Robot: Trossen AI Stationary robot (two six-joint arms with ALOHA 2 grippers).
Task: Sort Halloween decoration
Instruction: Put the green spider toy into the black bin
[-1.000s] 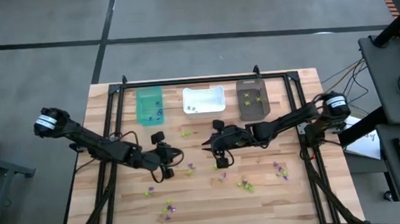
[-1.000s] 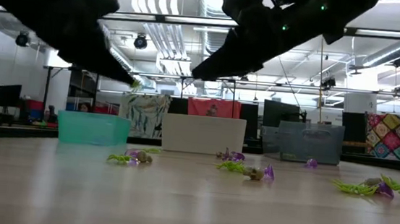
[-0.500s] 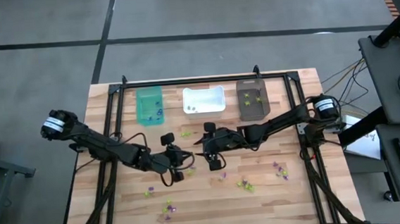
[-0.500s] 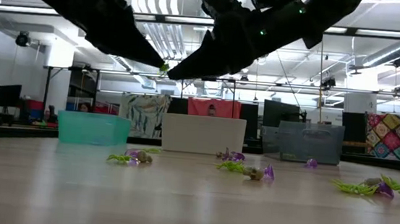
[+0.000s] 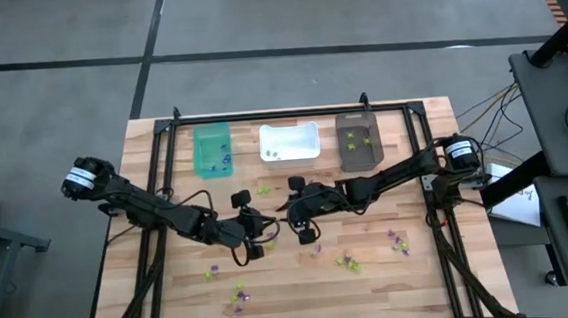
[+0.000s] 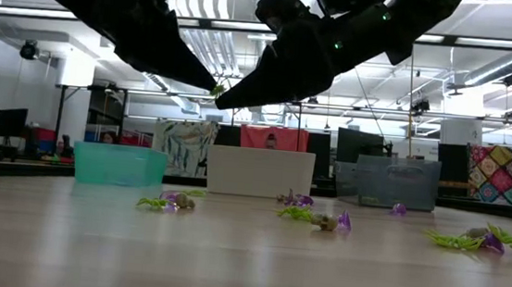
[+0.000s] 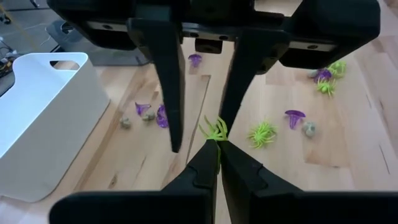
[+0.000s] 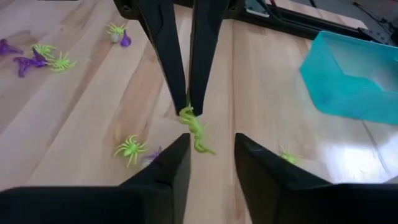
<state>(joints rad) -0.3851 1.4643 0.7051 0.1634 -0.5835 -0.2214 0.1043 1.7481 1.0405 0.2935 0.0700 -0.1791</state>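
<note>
Your left gripper (image 7: 218,144) is pinched shut on a lime-green spider (image 7: 215,129), up in the air over the middle of the table (image 5: 422,270). Your right gripper (image 8: 211,144) faces it, fingers apart around the spider, not squeezing. More trinkets (image 6: 324,220) lie below, spread over the table

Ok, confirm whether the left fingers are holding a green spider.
Yes: the left fingers pinch a lime-green spider above the table.
</note>
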